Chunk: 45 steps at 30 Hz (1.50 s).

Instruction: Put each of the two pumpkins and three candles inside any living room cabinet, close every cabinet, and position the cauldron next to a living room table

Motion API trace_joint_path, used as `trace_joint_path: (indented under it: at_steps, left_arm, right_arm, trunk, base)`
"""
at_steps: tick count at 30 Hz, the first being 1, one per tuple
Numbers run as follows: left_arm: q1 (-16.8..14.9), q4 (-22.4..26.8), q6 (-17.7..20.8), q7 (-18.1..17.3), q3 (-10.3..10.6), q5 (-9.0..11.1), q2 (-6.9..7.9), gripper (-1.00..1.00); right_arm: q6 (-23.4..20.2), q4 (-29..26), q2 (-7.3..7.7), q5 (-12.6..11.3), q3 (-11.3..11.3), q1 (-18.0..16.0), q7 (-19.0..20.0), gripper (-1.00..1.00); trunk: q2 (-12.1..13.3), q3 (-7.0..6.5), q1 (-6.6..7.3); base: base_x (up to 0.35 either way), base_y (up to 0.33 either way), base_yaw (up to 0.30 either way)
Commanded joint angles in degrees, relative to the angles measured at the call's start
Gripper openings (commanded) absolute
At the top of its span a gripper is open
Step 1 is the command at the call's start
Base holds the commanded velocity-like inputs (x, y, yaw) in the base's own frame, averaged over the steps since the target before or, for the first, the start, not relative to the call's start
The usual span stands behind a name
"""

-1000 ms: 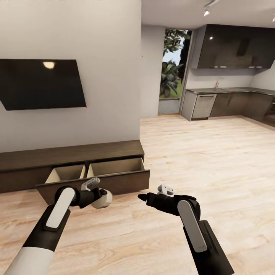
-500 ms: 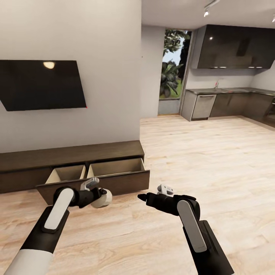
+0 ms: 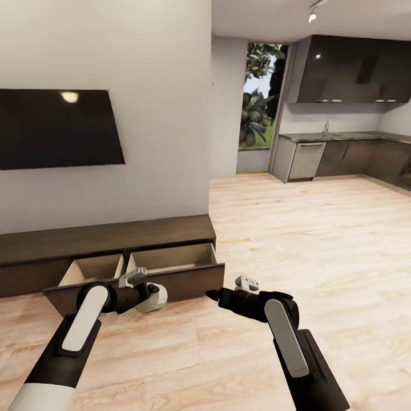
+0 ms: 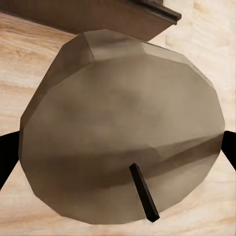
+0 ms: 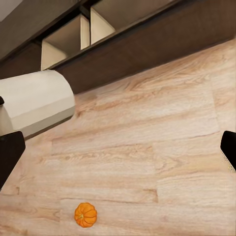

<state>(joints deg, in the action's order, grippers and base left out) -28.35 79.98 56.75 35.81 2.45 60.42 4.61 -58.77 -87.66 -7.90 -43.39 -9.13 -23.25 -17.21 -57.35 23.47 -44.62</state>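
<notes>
Candle point(image 4: 123, 128) clamped in left tool point(image 3: 149, 292), before cabinet point(image 3: 114, 237)

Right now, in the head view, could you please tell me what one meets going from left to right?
TV → left gripper with candle → right gripper → window → kitchen cabinets.

Hidden and cut-off parts near the open drawers

One left gripper point(image 3: 149, 292) fingertip buried behind the candle point(image 3: 154, 297) in the head view, only dark slivers at both edges in the left wrist view; candle point(image 4: 123, 130) cropped close, wick point(image 4: 144, 191) alone distinct. Cabinet point(image 3: 108, 237) cut off at the head view's left edge, drawer floors masked by their fronts. Right gripper point(image 5: 118, 147) fingertips clipped by the frame sides. Pumpkin point(image 5: 85, 215) too small for stem detail.
</notes>
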Motion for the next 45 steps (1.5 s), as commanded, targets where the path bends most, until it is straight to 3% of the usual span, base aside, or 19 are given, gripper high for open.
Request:
trace_joint_path:
  at_steps: [1,8,20,45]
  left_arm:
    - [0.0,0.1,0.0,0.7,0.1,0.6,0.05,-1.00]
    - [0.0,0.0,0.0,0.7,0.1,0.6,-0.02,-1.00]
    - [0.0,0.0,-0.1,0.7,0.2,0.6,-0.04,-1.00]
    - [0.0,0.0,-0.1,0.7,0.1,0.7,-0.04,-1.00]
  right_arm:
    - [-0.1,-0.1,-0.01,-0.6,0.0,0.0,-0.6,1.00]
    - [-0.1,-0.2,-0.03,-0.6,0.0,0.0,-0.7,1.00]
    - [-0.1,0.0,-0.01,-0.6,0.0,0.0,-0.7,1.00]
    - [-0.1,-0.2,-0.01,-0.6,0.0,0.0,-0.5,1.00]
  trunk:
    - [0.0,0.05,-0.04]
    - [0.0,0.03,-0.04]
    - [0.0,0.02,-0.04]
    - [0.0,0.02,-0.04]
  base:
    - [0.344,-0.066,0.000]
    - [0.345,-0.085,0.047]
    - [0.345,-0.082,0.248]
    - [0.345,-0.027,0.075]
